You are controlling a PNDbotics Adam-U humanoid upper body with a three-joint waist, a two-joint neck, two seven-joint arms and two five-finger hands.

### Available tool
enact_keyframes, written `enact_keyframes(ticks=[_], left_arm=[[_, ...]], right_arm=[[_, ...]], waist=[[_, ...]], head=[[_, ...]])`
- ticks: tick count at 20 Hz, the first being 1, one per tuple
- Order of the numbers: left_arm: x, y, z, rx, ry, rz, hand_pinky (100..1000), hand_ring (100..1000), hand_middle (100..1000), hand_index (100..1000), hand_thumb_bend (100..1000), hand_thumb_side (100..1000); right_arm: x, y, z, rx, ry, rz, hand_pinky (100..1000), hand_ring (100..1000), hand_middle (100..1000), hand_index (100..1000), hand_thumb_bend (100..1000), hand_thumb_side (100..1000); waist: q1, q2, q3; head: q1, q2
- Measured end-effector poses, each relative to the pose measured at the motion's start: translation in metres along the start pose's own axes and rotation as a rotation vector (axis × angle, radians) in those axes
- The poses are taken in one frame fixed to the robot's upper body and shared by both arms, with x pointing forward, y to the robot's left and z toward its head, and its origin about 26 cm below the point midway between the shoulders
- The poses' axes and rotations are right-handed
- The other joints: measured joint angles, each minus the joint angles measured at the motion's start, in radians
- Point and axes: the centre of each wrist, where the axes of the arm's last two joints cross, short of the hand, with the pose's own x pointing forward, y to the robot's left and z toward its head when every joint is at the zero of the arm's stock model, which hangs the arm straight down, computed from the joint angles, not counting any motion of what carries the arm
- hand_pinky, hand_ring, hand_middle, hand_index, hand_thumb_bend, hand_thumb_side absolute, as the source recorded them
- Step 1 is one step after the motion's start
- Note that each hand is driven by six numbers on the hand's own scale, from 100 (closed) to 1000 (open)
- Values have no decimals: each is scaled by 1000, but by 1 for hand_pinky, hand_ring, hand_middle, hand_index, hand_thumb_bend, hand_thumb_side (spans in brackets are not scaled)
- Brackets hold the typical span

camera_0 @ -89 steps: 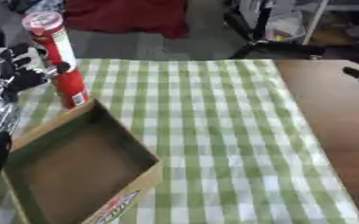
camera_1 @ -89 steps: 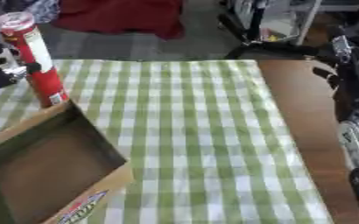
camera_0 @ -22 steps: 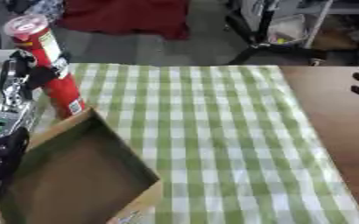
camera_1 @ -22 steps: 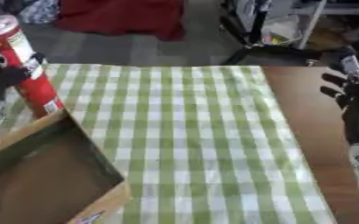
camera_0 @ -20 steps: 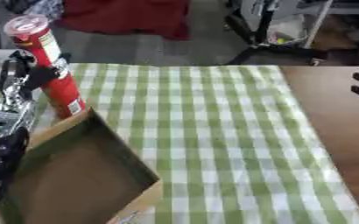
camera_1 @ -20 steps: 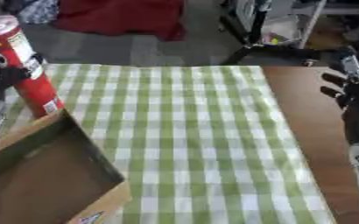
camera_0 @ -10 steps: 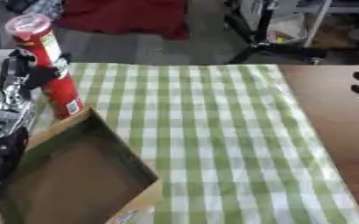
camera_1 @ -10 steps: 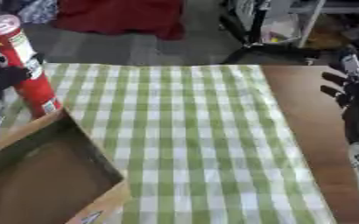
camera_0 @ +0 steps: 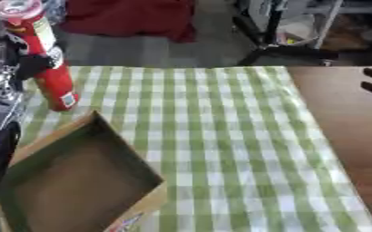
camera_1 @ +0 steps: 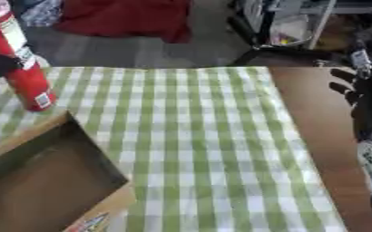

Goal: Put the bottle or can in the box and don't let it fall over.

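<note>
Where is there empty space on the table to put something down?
The green checked cloth is bare from the cardboard box across to the brown tabletop strip. It is crowded at far left, where the left hand holds the red can.

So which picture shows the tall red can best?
The left eye view: the whole red can shows, lid included, held by the left hand. The right eye view cuts off its top at the picture's edge.

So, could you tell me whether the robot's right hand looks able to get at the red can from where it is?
Probably not easily. The right hand hangs at the far right edge over bare wood, the whole checked cloth away from the red can, which the left hand already grips beside the open box.
</note>
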Motion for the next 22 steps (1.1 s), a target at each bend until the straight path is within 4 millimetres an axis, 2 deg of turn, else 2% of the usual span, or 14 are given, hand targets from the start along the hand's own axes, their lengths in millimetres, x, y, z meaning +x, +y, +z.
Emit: enact_keyframes(ticks=[2, 5, 9, 17, 22], left_arm=[[10, -1, 3, -15, -23, 21, 1000, 459, 450, 503, 384, 100], [27, -6, 10, -46, -55, 45, 1000, 459, 451, 504, 377, 100], [48, -20, 26, -115, -81, 71, 1000, 460, 454, 507, 366, 100], [64, -43, 71, -254, -42, 103, 1000, 461, 457, 509, 357, 100], [66, -47, 98, -287, -38, 105, 1000, 463, 459, 511, 354, 100]], right_arm=[[-2, -1, 1, -2, 5, 1, 851, 854, 835, 863, 275, 728], [-3, -1, 2, -4, 7, 2, 851, 854, 836, 863, 255, 723], [-5, -3, 3, -7, 13, 4, 851, 854, 836, 862, 254, 722], [-7, -4, 5, -10, 22, 7, 852, 854, 836, 862, 255, 723], [-9, -7, 7, -16, 27, 16, 852, 854, 836, 861, 258, 723]], waist=[[0, -6, 3], [2, -24, 9], [7, -43, 15], [11, -55, 22], [16, -57, 28]], head=[[-3, 6], [-9, 18], [-18, 33], [-26, 54], [-29, 63]])
